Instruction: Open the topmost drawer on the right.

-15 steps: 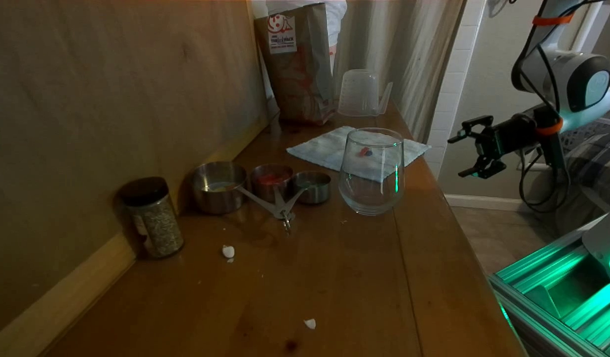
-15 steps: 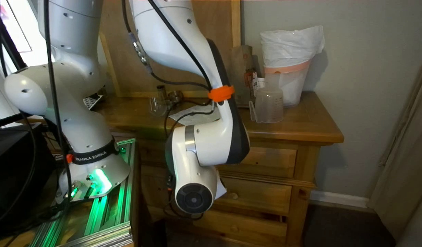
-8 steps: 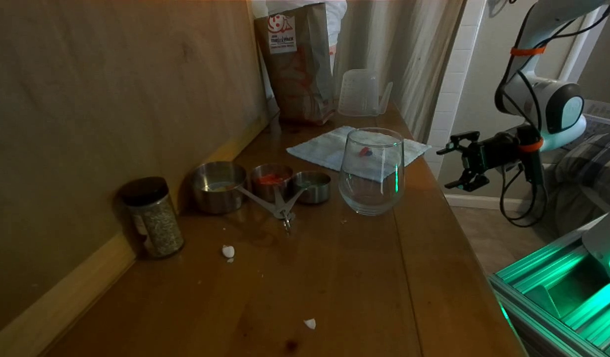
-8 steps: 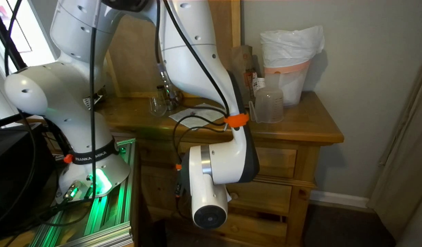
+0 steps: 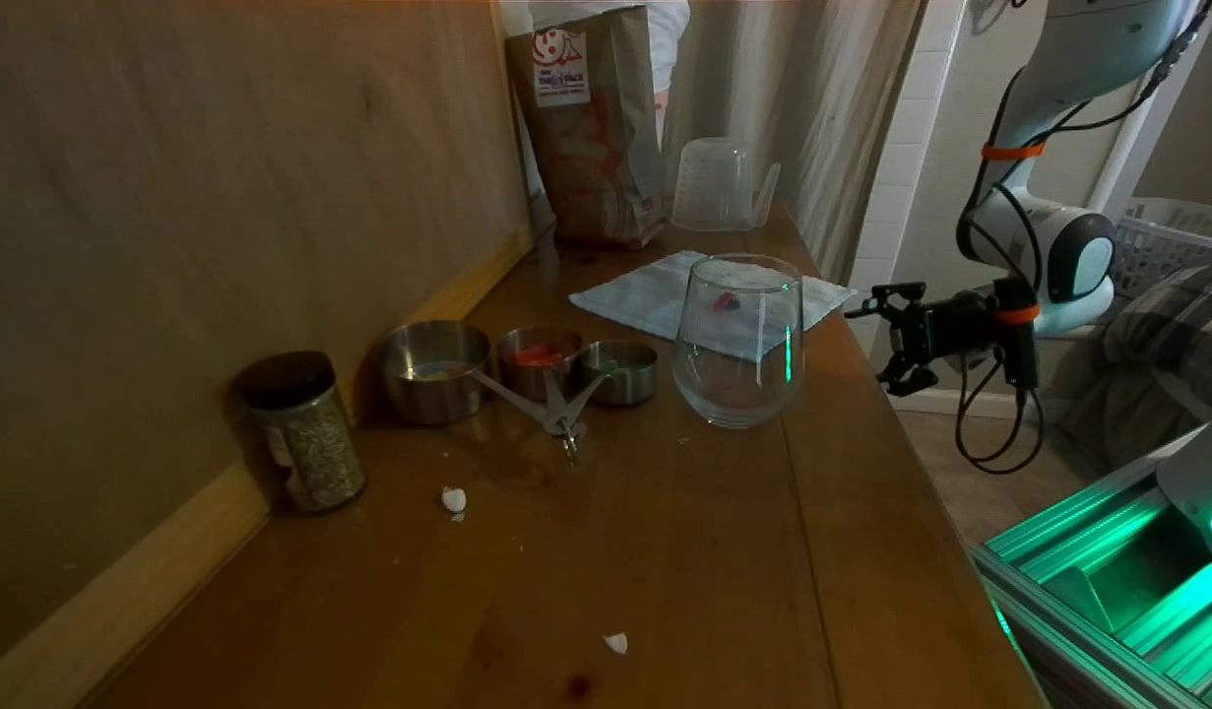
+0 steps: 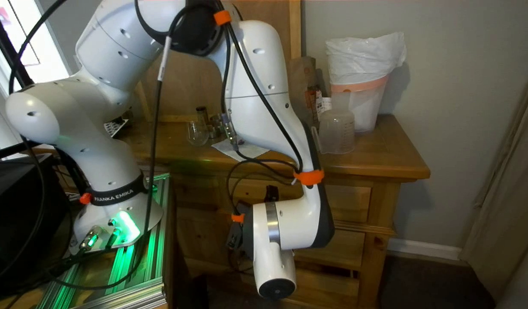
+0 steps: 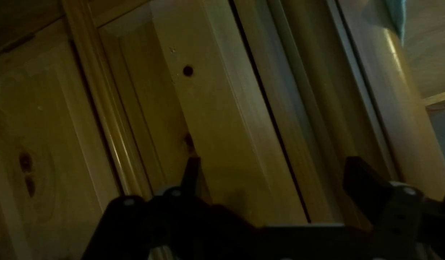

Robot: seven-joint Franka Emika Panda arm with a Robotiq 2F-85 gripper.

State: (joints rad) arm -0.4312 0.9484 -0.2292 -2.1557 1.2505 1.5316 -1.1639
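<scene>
The topmost drawer on the right (image 6: 349, 204) shows a wooden front flush with the dresser, partly hidden behind my arm in an exterior view. A top-row drawer front (image 7: 226, 119) fills the middle of the wrist view, with a small dark round spot and a narrow dark seam along its top edge. No knob shows on that part. My black gripper (image 7: 273, 162) stands wide open in front of it, nothing between its fingers. Seen along the dresser top, the gripper (image 5: 869, 347) is beyond the front edge. Whether it touches the wood cannot be told.
Near the dresser top's front edge stand a clear glass (image 5: 738, 345) and a cloth (image 5: 635, 300) whose corner reaches the edge. Metal measuring cups (image 5: 436, 372), a paper bag (image 5: 591, 128) and a plastic pitcher (image 6: 336, 131) stand there too. A dark gap shows above a lower drawer (image 6: 332, 289).
The arm has swung down, with its wrist shifting right and lower in an exterior view. The gripper has come closer to the dresser's front, its jaws still wide apart.
</scene>
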